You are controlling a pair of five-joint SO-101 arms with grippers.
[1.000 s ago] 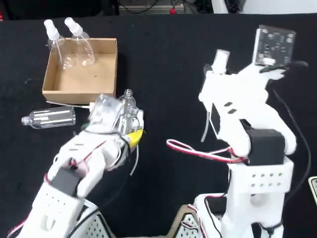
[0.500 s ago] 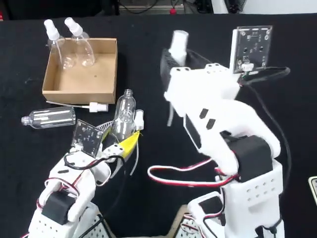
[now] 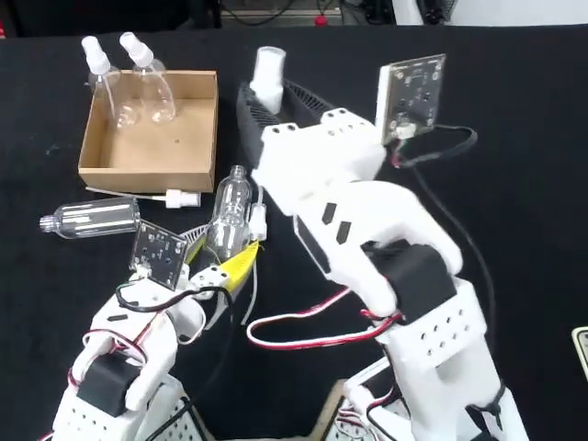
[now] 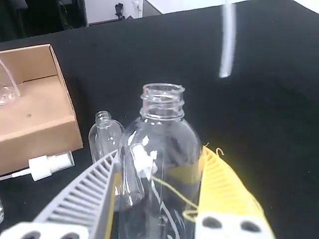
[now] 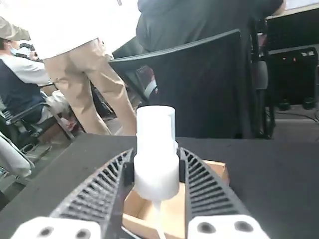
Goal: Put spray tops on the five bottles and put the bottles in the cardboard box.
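My left gripper (image 3: 220, 241) is shut on a clear open-necked bottle (image 3: 230, 204), held upright near the table's front left; its grey and yellow fingers clasp the bottle (image 4: 160, 149) low on the body. My right gripper (image 3: 266, 92) is shut on a white spray top (image 3: 268, 66), up and to the right of the bottle's neck. The spray top (image 5: 155, 164) sits between the black fingers, its dip tube (image 4: 228, 40) hanging down. The cardboard box (image 3: 147, 138) at the back left holds two capped bottles (image 3: 138, 83).
A capless bottle (image 3: 92, 219) lies in front of the box's front edge, with a loose spray top (image 3: 179, 197) lying near it. Another open bottle (image 4: 104, 137) lies right behind the held one. Bare black table spreads to the right.
My right gripper has swung left with the spray top, closer to the held bottle. My left arm tilted the bottle more upright, then kept still.
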